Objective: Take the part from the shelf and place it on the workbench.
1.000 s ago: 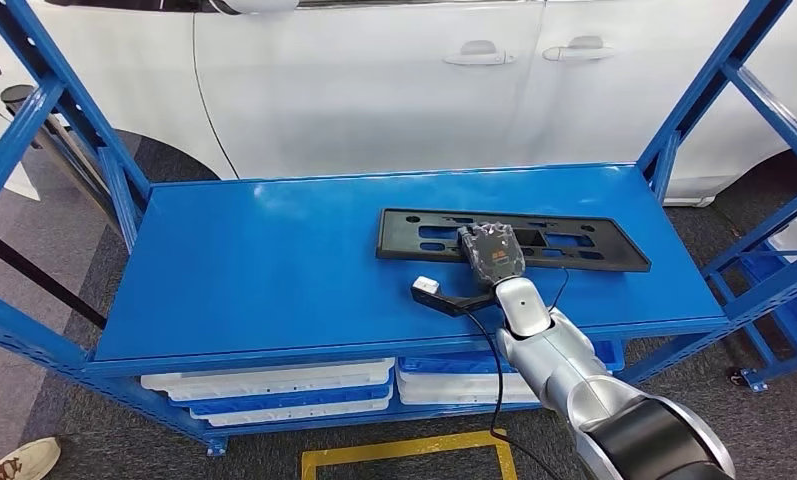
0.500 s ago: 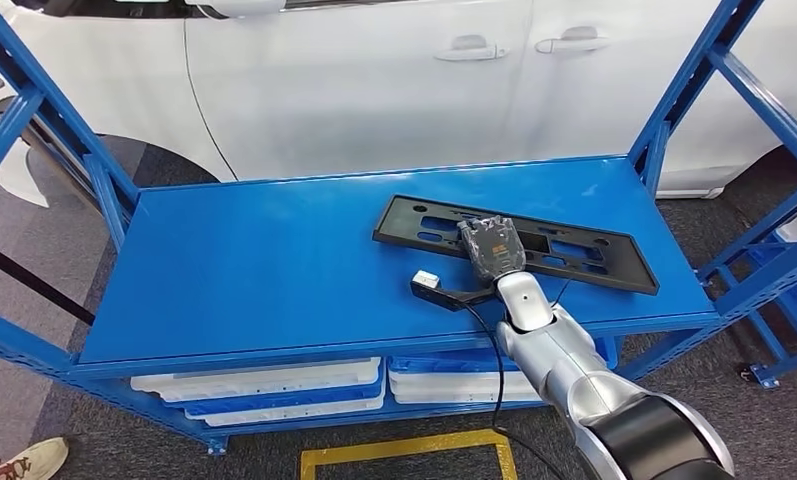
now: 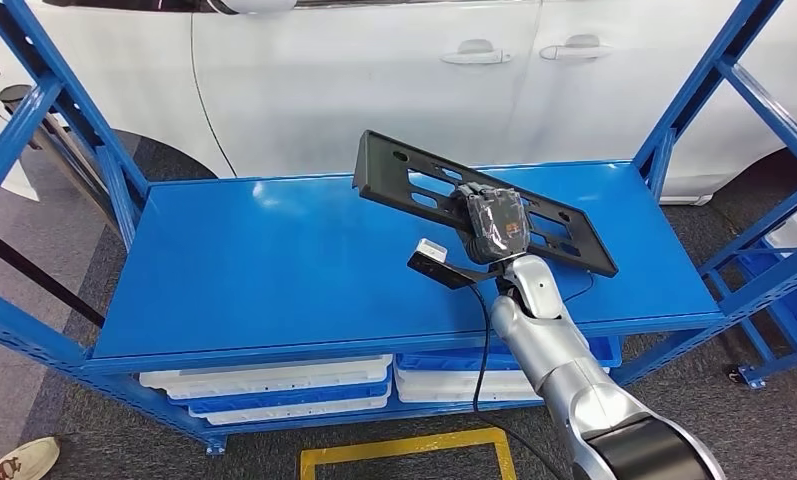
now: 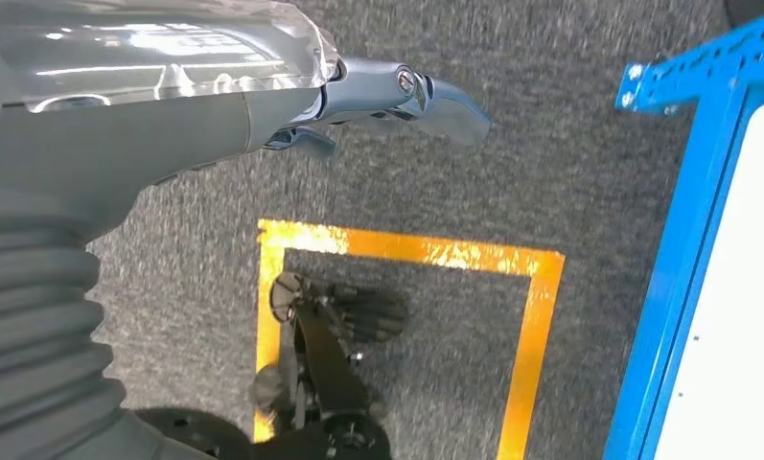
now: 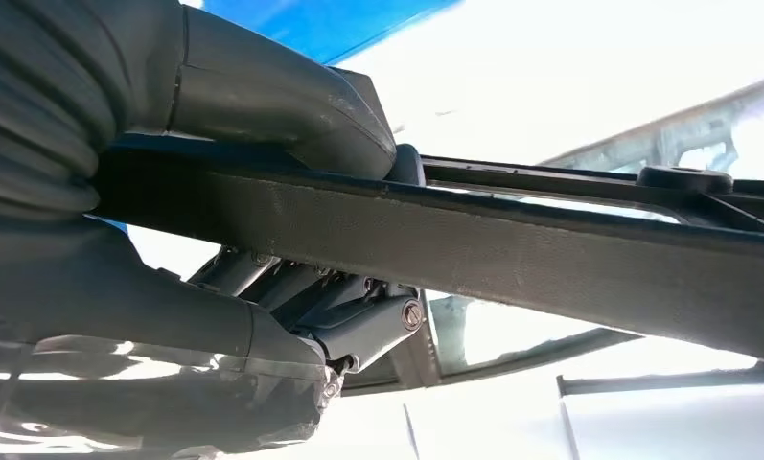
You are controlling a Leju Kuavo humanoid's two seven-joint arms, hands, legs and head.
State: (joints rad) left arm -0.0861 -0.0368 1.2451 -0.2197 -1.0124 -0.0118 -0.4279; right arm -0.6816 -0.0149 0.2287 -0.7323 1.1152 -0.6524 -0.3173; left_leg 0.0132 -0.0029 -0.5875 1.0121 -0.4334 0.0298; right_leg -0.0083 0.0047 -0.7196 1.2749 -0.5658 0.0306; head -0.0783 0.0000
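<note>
Left hand (image 4: 387, 96) hangs low over grey carpet and a yellow floor marking (image 4: 531, 335), beside the blue shelf (image 4: 689, 220) leg. It holds nothing; whether its fingers are spread or curled I cannot tell from this angle.

Right hand (image 3: 494, 225) grasps the part (image 3: 474, 200), a long black slotted plate. In the right wrist view the thumb (image 5: 291, 101) lies over one face of the part (image 5: 512, 254) and the darker fingers (image 5: 358, 316) wrap under the other, so the grip looks firm.

Change: a second ago the part lay flat on the shelf (image 3: 274, 270) top with the hand pressed on it. Half a second ago it had started to turn. Now it is off the surface, tilted, its far-left end raised toward the white car (image 3: 374, 80), its right end low near the shelf top; whether that end touches I can't tell.

Meaning: pick-up looks done or nearly so. Next is likely clearing the shelf uprights and carrying to the workbench. Risk: long plate held near mid-length could swing and clip the blue frame.

White trays (image 3: 274, 385) sit on the lower level.
</note>
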